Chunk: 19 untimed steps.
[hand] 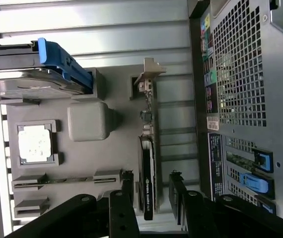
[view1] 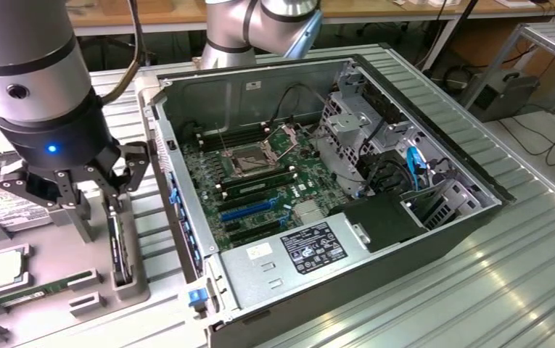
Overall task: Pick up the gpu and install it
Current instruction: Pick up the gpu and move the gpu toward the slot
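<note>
Quick tally:
- 1 gripper [hand: 151, 196] with 2 fingers [hand: 119, 213].
- 1 gpu [hand: 148, 183].
- 1 grey parts tray [hand: 116, 148], which carries 1 processor chip [hand: 36, 144], 1 green memory stick [hand: 57, 181], 1 hard drive [hand: 27, 82] and 1 plain grey square block [hand: 87, 121].
- 1 open computer case [view1: 248, 94], with 1 motherboard [view1: 257, 181] and 1 power supply [view1: 287, 261] inside.
- Blue clips [hand: 254, 182] on the case's back panel: 2 clear, possibly a third, cannot tell.
- 1 ribbed metal bench [view1: 471, 290].

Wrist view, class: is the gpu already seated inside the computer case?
No, the gpu stands on edge in the gray holder tray, outside the computer case.
</note>
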### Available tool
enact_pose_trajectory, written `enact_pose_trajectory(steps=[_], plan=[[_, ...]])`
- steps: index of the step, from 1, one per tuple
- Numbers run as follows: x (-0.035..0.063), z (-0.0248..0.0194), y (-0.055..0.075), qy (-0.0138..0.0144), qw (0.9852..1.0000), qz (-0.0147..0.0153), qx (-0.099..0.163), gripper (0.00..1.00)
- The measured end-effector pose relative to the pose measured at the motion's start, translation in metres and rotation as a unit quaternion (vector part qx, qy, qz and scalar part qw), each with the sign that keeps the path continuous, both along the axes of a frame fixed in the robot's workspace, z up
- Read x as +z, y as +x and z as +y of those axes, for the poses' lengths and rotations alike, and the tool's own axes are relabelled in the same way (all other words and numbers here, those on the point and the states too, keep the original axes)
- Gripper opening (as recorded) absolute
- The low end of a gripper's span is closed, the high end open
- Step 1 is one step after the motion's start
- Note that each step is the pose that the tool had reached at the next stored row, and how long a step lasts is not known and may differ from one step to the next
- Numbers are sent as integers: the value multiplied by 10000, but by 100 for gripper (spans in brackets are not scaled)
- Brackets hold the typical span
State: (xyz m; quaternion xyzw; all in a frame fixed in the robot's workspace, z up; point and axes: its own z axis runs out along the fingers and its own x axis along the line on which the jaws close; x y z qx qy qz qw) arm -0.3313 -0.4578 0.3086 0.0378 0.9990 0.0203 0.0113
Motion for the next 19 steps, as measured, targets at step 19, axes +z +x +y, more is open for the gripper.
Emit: enact_pose_trajectory(steps=[19], plan=[[-401,13,8,18,10000,0,0,42]])
